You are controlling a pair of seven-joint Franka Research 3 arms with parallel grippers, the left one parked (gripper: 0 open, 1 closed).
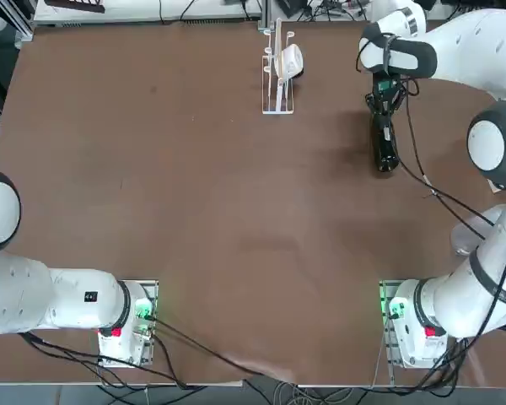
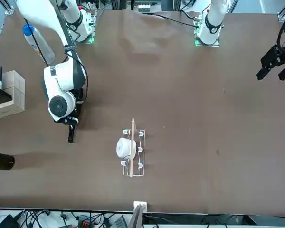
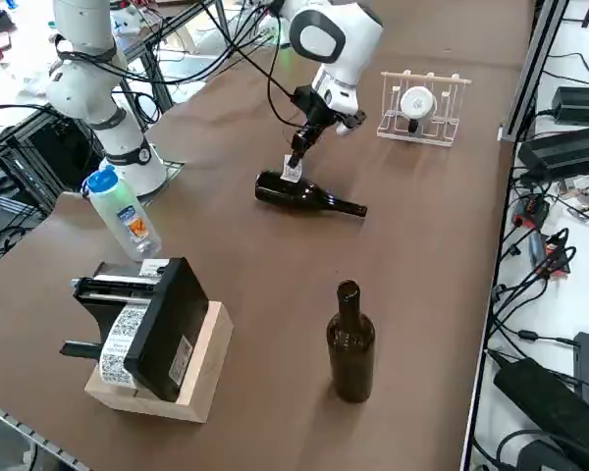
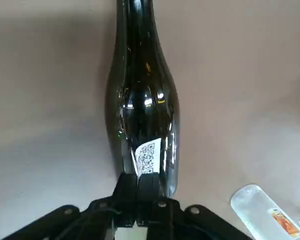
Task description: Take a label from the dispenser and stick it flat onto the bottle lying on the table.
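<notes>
The dark glass bottle (image 3: 304, 195) lies on its side on the table, also seen in the top view (image 1: 385, 150) and close up in the wrist view (image 4: 142, 100). Directly above the wide part of its body is my right gripper (image 3: 297, 160), shut on the label (image 4: 148, 157). The label is a small white sticker with dark print. It hangs from the fingertips (image 4: 150, 187) and rests against the bottle's glass. The dispenser (image 1: 279, 71) stands apart at the table's far edge, with its white roll (image 2: 126, 147) on the rails.
A second dark bottle (image 3: 350, 341) stands upright near the table's right edge. A clear plastic bottle with a blue cap (image 3: 124, 213) and a black label printer on a wooden block (image 3: 152, 334) sit beside it. Cables run from the right arm across the table.
</notes>
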